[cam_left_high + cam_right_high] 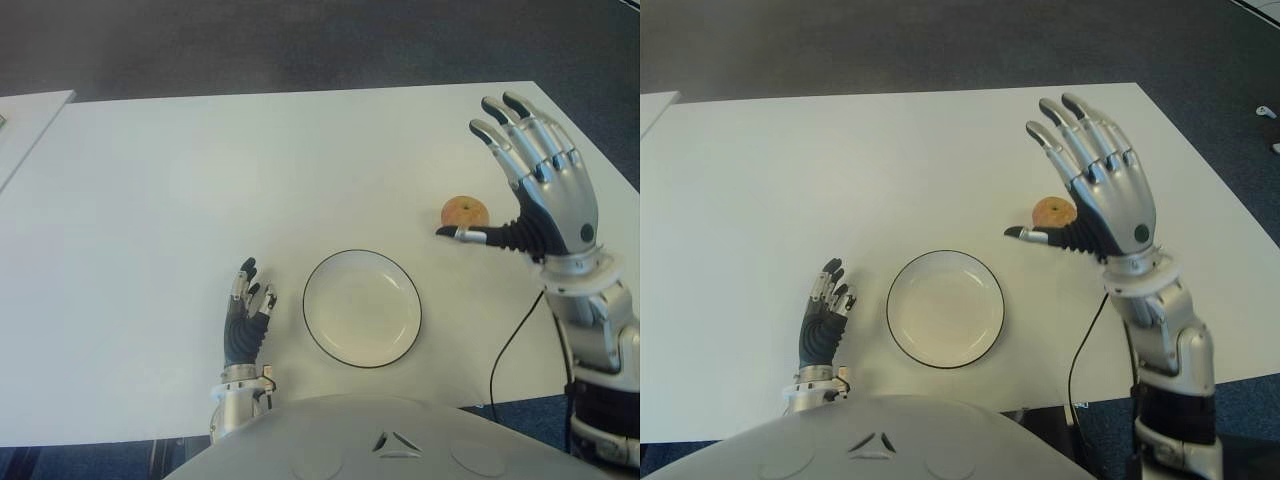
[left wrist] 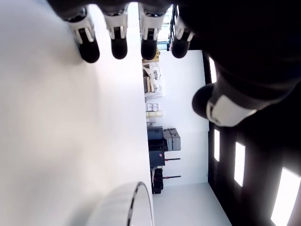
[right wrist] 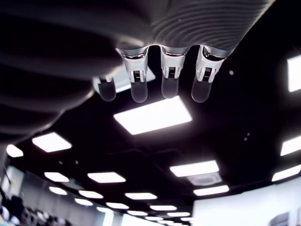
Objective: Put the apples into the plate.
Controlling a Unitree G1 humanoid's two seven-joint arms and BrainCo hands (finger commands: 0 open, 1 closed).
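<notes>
One yellow-red apple lies on the white table, to the right of and behind the empty white plate with its dark rim. My right hand is raised above the table just right of the apple, fingers spread wide and holding nothing; its thumb tip shows in front of the apple. The right wrist view shows only its straight fingers against ceiling lights. My left hand shows near the table's front edge, left of the plate, fingers relaxed and empty. The plate's rim appears in the left wrist view.
A second white table's corner shows at the far left. A black cable hangs over the front edge by my right forearm. Dark carpet lies beyond the table's far edge.
</notes>
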